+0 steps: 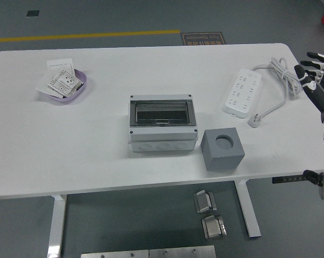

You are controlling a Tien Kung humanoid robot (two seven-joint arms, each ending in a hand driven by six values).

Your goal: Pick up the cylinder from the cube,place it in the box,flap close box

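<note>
The grey cube point(222, 149) stands near the table's front edge, and the round recess in its top looks empty. Just to its left sits the grey box point(162, 123), its dark see-through flap lying shut over the top. No cylinder shows anywhere on the table; I cannot tell what is behind the dark flap. My right hand point(311, 70) hovers at the picture's right edge, beyond the table's right end and well away from cube and box. Its fingers are spread and hold nothing. My left arm is out of view.
A white power strip point(241, 92) with a coiled cable point(283, 75) lies at the right, close to my right hand. A purple dish point(80, 87) of paper cards sits at the far left. The white table point(70, 145) ends just below the cube.
</note>
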